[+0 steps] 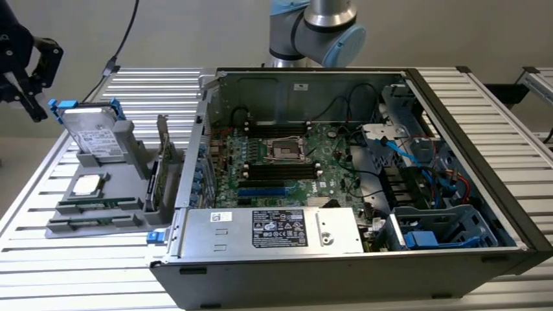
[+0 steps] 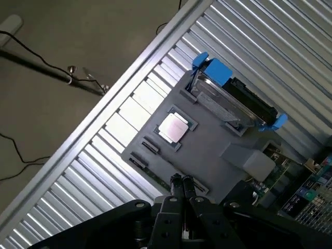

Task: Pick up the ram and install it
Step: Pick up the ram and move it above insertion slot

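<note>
Two thin green ram sticks (image 1: 97,205) lie flat in slots at the front of a grey holder (image 1: 121,194) on the exterior view's left. One ram stick (image 2: 139,161) shows in the wrist view, partly hidden behind my fingers. My gripper (image 1: 35,107) hangs high at the exterior view's far left, above and away from the holder. Seen from the wrist, the gripper (image 2: 182,181) is shut with its fingertips pressed together and nothing between them. The open computer case (image 1: 363,259) shows its motherboard with long black slots (image 1: 276,170).
The holder also carries a hard drive with blue clips (image 1: 90,133), a CPU (image 1: 87,184) and an upright expansion card (image 1: 162,162). A power supply (image 1: 272,230) fills the case's front. Cables (image 1: 423,162) crowd the case's right. The slatted table (image 1: 35,259) ends just left of the holder.
</note>
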